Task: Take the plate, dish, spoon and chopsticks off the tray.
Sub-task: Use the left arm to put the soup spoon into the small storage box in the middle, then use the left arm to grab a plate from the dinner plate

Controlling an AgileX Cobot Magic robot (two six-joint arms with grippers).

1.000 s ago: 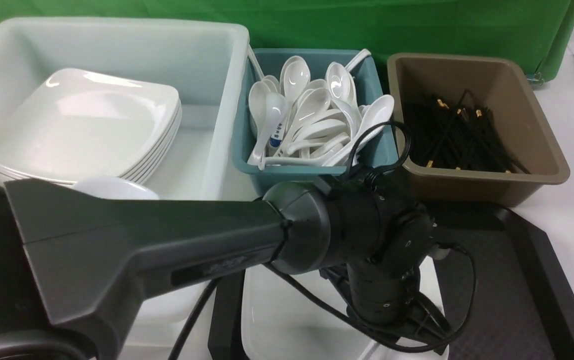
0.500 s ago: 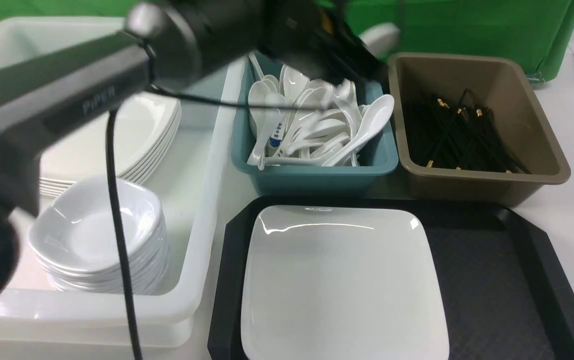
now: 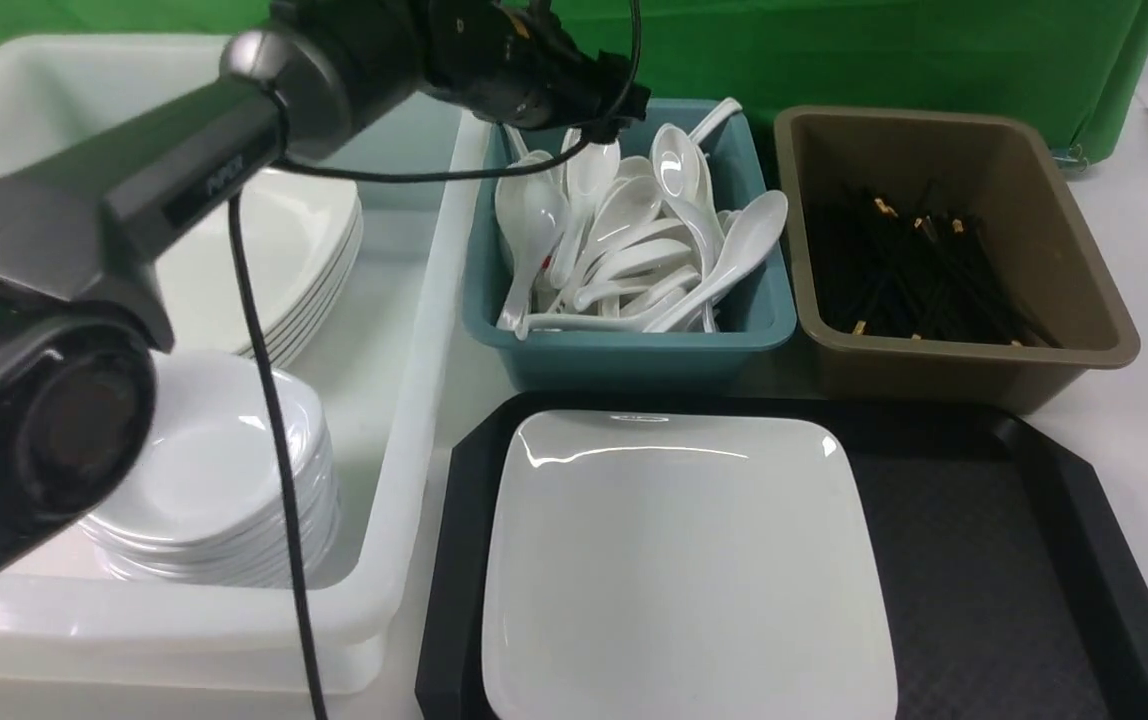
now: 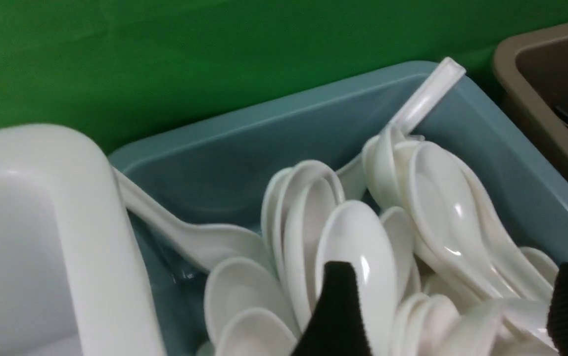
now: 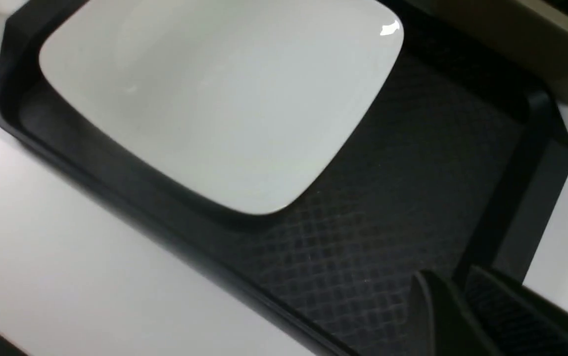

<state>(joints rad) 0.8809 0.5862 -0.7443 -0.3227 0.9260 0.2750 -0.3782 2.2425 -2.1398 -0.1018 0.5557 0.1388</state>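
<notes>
Left gripper [image 4: 456, 282], spread wide, is hovering over the spoon pile [image 4: 432, 198] beneath it; right gripper [image 5: 449, 287], slightly open, is hanging above the tray [image 5: 412, 198].

Left end effector [image 4: 454, 316] released spoon [image 3: 532, 212] into bin [image 3: 634, 350]

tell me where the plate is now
In the front view, the plate lies on the tray's left half, just below the teal bin.
</notes>
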